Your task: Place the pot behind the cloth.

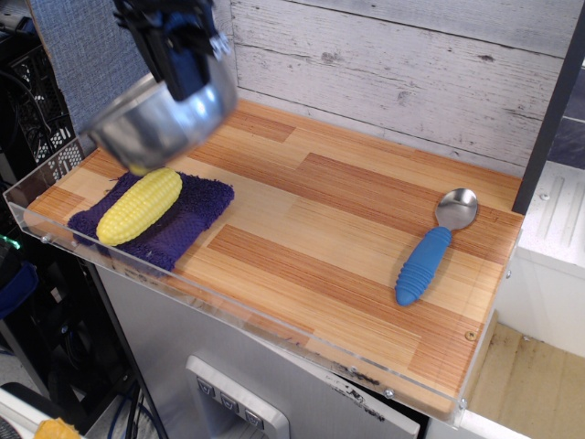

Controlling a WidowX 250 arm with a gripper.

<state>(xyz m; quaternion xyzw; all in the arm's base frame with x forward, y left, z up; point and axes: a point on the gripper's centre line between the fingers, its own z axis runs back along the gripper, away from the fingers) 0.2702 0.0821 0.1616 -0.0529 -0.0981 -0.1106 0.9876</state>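
Note:
The shiny steel pot [155, 119] hangs in the air at the back left, above the far end of the cloth, held by its rim. My gripper [187, 64] is shut on the pot's rim and the image of it is blurred by motion. The dark purple cloth [183, 224] lies flat at the table's front left. A yellow toy corn cob [139, 205] lies on the cloth, its far tip just under the raised pot.
A steel spoon with a blue handle [428, 256] lies at the right. A clear acrylic rim [274, 334] runs along the front and left edges. A grey plank wall [411, 73] stands at the back, with a dark post at the back left.

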